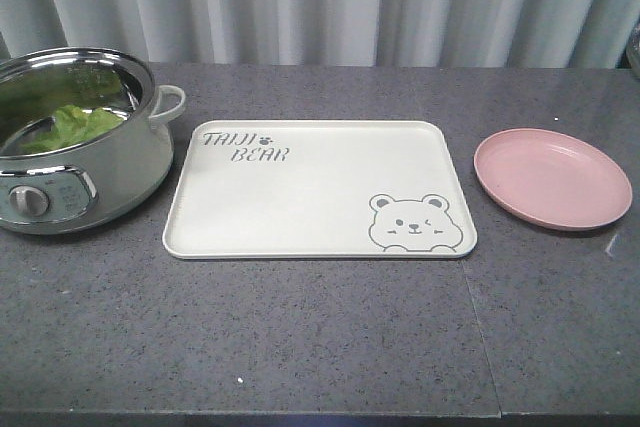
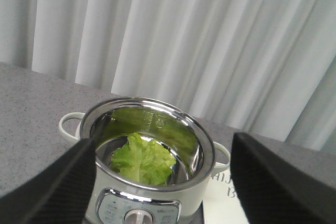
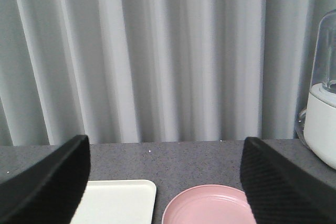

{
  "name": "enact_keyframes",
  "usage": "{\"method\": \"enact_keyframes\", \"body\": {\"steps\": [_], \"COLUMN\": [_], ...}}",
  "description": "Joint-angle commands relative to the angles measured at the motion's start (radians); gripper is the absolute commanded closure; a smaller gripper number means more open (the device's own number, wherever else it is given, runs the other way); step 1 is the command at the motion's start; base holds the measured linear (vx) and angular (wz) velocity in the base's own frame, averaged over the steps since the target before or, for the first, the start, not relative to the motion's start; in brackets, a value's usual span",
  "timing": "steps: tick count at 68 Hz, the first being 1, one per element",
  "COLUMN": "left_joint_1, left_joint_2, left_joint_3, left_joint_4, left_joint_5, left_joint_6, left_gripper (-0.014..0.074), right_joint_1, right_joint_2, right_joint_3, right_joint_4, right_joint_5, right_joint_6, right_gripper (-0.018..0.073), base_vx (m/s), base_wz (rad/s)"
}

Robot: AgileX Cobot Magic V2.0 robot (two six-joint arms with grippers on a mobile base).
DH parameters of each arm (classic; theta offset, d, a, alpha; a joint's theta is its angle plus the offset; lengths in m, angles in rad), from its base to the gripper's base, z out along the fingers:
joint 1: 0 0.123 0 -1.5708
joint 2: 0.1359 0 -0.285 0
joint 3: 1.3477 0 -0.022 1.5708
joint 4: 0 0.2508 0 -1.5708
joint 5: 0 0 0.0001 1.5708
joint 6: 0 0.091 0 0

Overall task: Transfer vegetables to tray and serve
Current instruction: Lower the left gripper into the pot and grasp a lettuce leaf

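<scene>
Only the left wrist view looks fully into the pot [image 2: 149,182]. The vegetables [image 2: 143,160], one ruffled bright green lettuce leaf with a pale rib, are seen lying on its polished steel bottom, ahead of and below the left gripper [image 2: 161,140]. That gripper's black, ribbed fingers [image 2: 47,182] are held wide apart with nothing between them. In the front view the leaf is half hidden behind the pot's rim, the pot is cut off at the frame edge, and neither gripper is shown.

The tray [image 1: 300,197] is seen whole only in the front view: cream-white, matte, rectangular, with rounded corners and a raised rim. It is set between the pot and a round pink plate [image 1: 552,177] on a speckled grey counter [image 1: 300,347].

The right gripper [image 3: 165,141] is likewise spread open and empty. The plate lies ahead of and below it, cut by the frame's lower edge, and one tray corner is seen beside its left finger. A white appliance with a clear dome [image 3: 323,114] is cropped at the edge and cannot be identified.
</scene>
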Motion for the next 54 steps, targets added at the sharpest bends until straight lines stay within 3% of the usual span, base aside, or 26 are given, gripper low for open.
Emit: {"method": "enact_keyframes", "body": {"steps": [1,8,34,44,54], "left_joint_1": [-0.003,-0.003,-0.003,-0.003,-0.003], "left_joint_2": [0.14,0.354,1.074,1.226,1.295], "left_joint_3": [-0.17,-0.366,-1.141,-1.288,-1.299], "left_joint_4": [-0.047,-0.099,-0.097,-0.164,-0.165], "left_joint_5": [0.036,0.196,0.708,0.715,0.715], "left_joint_6": [0.078,0.186,0.21,0.205,0.205], "left_gripper": [0.0113,0.0115,0.0115,0.0115,0.0115], "right_joint_1": [-0.006,-0.006,-0.006,-0.006,-0.006], "right_joint_2": [0.01,0.01,0.01,0.01,0.01], "right_joint_3": [-0.032,-0.032,-0.032,-0.032,-0.032], "right_joint_4": [0.005,0.005,0.005,0.005,0.005], "right_joint_5": [-0.053,-0.034,0.024,0.042,0.061], "right_joint_6": [-0.007,-0.008,-0.008,-0.008,-0.008], "right_gripper": [-0.0001,-0.0001,-0.0001,-0.0001,-0.0001], "base_vx": [0.0,0.0,0.0,0.0,0.0], "base_wz": [0.0,0.0,0.0,0.0,0.0]}}
